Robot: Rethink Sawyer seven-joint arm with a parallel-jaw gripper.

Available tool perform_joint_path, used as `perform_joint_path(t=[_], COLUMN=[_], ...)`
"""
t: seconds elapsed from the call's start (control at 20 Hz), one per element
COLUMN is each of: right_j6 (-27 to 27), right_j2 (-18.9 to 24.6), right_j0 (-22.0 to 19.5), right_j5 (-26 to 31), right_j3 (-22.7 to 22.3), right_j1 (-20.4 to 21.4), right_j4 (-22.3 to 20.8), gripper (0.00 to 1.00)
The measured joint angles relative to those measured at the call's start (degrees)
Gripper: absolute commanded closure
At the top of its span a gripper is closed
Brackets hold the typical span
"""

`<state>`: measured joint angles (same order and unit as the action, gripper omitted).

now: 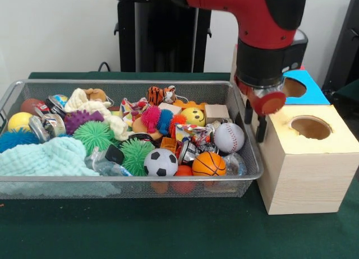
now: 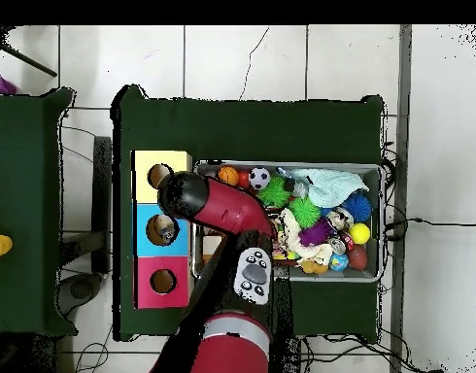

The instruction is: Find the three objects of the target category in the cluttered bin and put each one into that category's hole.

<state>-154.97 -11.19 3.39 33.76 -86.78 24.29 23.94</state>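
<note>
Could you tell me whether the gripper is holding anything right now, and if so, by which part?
It is holding nothing. The gripper hangs between the wire bin and the wooden box, and the arm hides its jaws in the overhead view.

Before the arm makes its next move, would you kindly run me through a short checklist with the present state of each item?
1. Gripper clear of the wire mesh bin: ok, it hangs between the bin and the boxes.
2. Gripper open or shut: open.
3. Anything held: nothing.
4. Round hole in the pale wooden box unobstructed: ok.
5. Balls reachable on top of the clutter: ok; white baseball, orange basketball and black-and-white football lie uncovered.
6. Blue-topped box's hole: cannot tell, partly hidden by the arm.
</note>
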Motion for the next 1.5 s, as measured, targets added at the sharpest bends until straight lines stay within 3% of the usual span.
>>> perform_joint_path(t=[0.3, 1.5], right_j6=[0.0, 0.0], right_j2=[0.7, 0.7], right_j0=[-0.1, -0.8], right_j5=[-4.7, -4.8], right_j3=[1.2, 1.3], right_j1=[-2.3, -2.4], right_j4=[1.3, 0.8], gripper=[0.0, 0.0])
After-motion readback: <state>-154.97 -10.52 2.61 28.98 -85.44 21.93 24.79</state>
